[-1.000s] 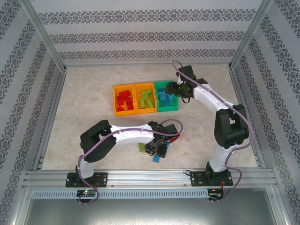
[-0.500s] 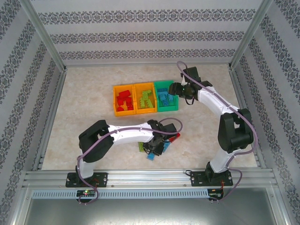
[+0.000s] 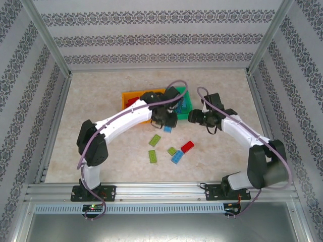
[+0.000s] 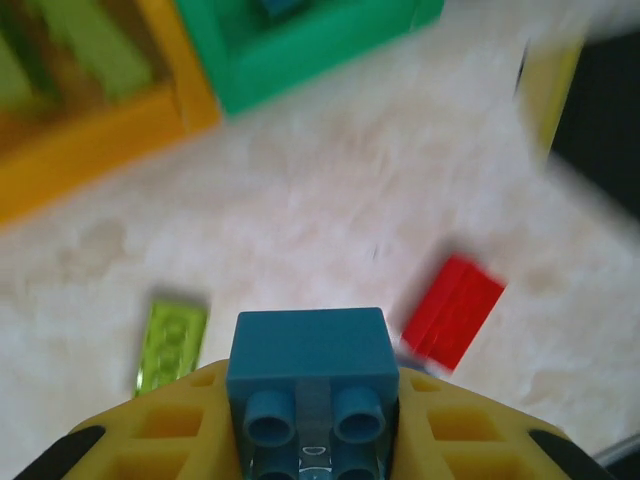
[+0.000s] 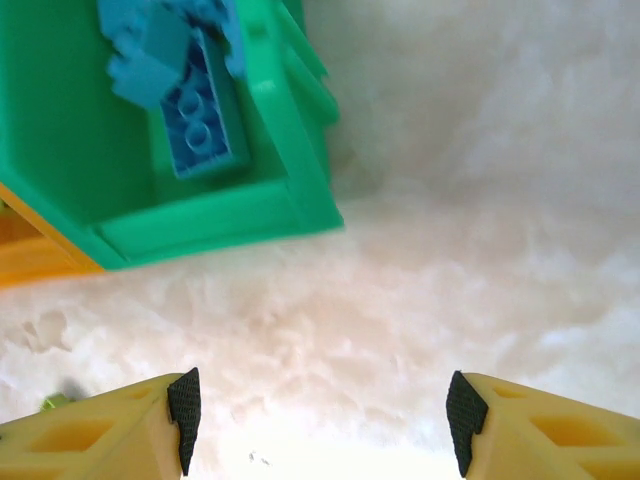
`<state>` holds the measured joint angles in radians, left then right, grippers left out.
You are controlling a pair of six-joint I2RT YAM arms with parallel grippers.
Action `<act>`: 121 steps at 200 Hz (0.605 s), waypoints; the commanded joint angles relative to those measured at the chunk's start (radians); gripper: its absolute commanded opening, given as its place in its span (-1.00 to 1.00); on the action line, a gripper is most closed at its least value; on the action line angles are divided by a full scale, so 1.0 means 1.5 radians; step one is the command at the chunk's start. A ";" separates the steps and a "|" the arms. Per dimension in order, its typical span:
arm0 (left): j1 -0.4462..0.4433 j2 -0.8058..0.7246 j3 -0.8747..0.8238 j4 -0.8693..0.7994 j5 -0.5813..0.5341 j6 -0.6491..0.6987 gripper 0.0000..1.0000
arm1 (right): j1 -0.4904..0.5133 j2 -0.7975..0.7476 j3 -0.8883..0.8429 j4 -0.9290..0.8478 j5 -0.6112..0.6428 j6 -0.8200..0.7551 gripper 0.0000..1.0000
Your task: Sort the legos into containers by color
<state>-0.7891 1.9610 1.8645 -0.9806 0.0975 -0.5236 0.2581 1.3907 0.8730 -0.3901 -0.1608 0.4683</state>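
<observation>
My left gripper hangs just in front of the bins, shut on a blue lego. In the left wrist view that blue lego sits studs-up between the yellow fingers. The green container and two orange containers stand behind it, partly hidden by the left arm. Blue legos lie in the green container. My right gripper is open and empty beside the green bin's near right corner, over bare table. Loose on the table are a red lego, a blue one and lime ones.
Two of the lime legos lie toward the front. In the left wrist view a red lego and a lime one lie below the held brick. Patterned walls and a metal frame enclose the table.
The left gripper closed on the blue lego near the front and carried it up toward the bins. The right gripper drew back from over the green bin toward the near side.
</observation>
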 commanded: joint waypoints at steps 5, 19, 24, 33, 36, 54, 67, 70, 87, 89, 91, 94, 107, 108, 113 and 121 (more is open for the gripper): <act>0.034 0.089 0.129 -0.023 0.040 0.074 -0.44 | 0.010 -0.066 -0.060 0.004 0.018 0.024 0.36; 0.058 0.140 0.199 -0.029 0.066 0.077 -0.43 | 0.014 -0.095 -0.087 -0.003 0.022 0.034 0.37; 0.065 0.156 0.221 -0.029 0.079 0.077 -0.43 | 0.016 -0.105 -0.097 -0.003 0.021 0.037 0.37; 0.080 0.187 0.260 -0.030 0.094 0.074 -0.43 | 0.020 -0.122 -0.112 -0.005 0.020 0.043 0.37; 0.085 0.196 0.271 -0.029 0.100 0.072 -0.43 | 0.021 -0.127 -0.116 -0.005 0.019 0.044 0.37; 0.110 0.242 0.324 -0.010 0.143 0.060 -0.43 | 0.038 -0.153 -0.138 -0.013 0.015 0.057 0.37; 0.126 0.262 0.338 0.022 0.173 0.050 -0.43 | 0.058 -0.169 -0.152 -0.019 0.014 0.069 0.37; 0.128 0.265 0.339 0.029 0.176 0.047 -0.43 | 0.063 -0.172 -0.156 -0.020 0.014 0.072 0.37; 0.143 0.280 0.340 0.070 0.202 0.033 -0.41 | 0.103 -0.188 -0.180 -0.017 0.016 0.099 0.36; 0.144 0.282 0.340 0.074 0.203 0.033 -0.41 | 0.108 -0.191 -0.183 -0.017 0.017 0.103 0.36; 0.145 0.284 0.340 0.077 0.205 0.031 -0.40 | 0.114 -0.191 -0.185 -0.016 0.017 0.106 0.36; 0.146 0.286 0.340 0.082 0.206 0.029 -0.40 | 0.121 -0.194 -0.189 -0.015 0.018 0.112 0.36; 0.149 0.296 0.340 0.101 0.213 0.026 -0.35 | 0.154 -0.200 -0.206 -0.007 0.023 0.139 0.35; 0.150 0.296 0.340 0.103 0.213 0.025 -0.35 | 0.157 -0.200 -0.207 -0.006 0.024 0.141 0.35; 0.151 0.300 0.341 0.108 0.214 0.022 -0.33 | 0.171 -0.201 -0.212 -0.003 0.026 0.150 0.35; 0.153 0.306 0.342 0.113 0.219 0.015 -0.29 | 0.188 -0.202 -0.218 -0.001 0.029 0.166 0.33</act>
<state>-0.5632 2.3974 2.3375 -0.8963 0.3634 -0.4709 0.4732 1.1053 0.5831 -0.3988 -0.1440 0.6228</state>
